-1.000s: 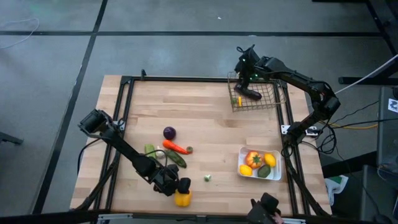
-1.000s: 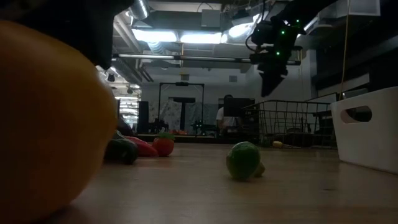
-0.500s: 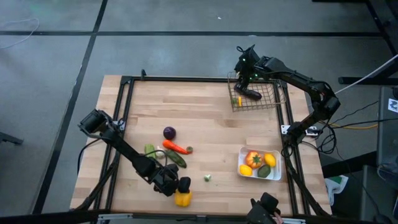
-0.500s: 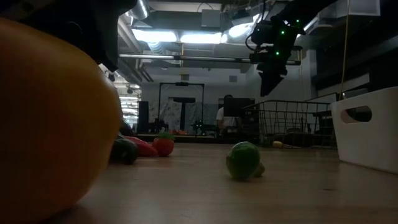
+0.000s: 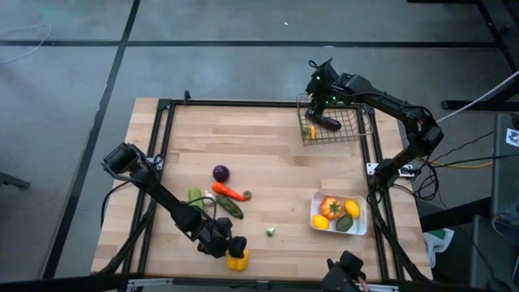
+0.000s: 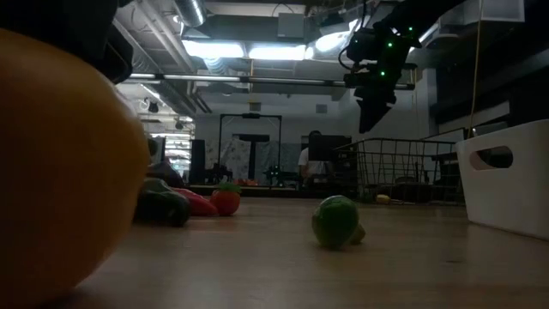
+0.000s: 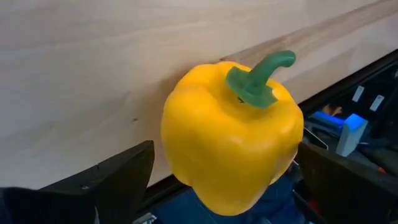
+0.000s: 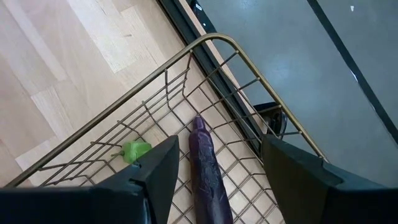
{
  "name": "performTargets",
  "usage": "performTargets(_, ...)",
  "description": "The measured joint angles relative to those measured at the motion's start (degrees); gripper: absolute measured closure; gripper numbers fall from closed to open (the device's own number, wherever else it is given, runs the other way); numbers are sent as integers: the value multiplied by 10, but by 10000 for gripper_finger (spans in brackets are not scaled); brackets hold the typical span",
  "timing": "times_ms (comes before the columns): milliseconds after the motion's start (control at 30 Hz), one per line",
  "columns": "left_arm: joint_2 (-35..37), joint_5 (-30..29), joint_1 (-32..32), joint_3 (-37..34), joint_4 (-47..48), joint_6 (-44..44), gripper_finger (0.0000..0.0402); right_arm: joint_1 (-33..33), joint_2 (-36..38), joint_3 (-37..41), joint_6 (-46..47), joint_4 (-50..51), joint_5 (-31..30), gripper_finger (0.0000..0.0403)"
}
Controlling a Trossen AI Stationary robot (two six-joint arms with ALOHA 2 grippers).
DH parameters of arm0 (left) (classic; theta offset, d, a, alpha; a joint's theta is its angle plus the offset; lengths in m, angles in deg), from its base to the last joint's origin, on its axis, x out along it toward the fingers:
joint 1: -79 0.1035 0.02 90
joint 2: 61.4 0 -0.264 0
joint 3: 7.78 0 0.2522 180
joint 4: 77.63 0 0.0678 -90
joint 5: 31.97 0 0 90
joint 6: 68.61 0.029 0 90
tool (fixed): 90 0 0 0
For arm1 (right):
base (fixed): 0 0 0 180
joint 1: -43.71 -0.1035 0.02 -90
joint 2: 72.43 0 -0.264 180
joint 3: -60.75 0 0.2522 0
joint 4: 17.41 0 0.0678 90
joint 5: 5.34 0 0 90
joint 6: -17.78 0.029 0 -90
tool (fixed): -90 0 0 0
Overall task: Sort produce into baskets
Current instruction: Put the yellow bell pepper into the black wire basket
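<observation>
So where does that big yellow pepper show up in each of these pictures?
High view: yellow pepper at the table's near edge, by the left gripper.
Low view: the huge blurred shape at left.
Left wrist view: centre, between the open fingers.
Right wrist view: not in it.
Shared landmark: the left gripper.

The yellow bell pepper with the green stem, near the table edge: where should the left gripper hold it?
Across the yellow bell pepper's wide body, from above, as the open left gripper already straddles it; the thin curved green stem gives little hold.
</observation>
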Motion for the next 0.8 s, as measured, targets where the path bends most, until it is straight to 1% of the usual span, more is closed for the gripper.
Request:
performTargets(500, -11, -17, -4, 0, -10, 2, 15, 0, 0, 0, 0, 0, 0, 178)
performTargets(667, -12, -17, -3, 0, -8, 8, 45, 0, 0, 0, 1, 1, 2, 178)
performTargets(800, -12, -18, -3, 1, -9, 15, 78, 0, 4, 0, 26, 1, 36, 178)
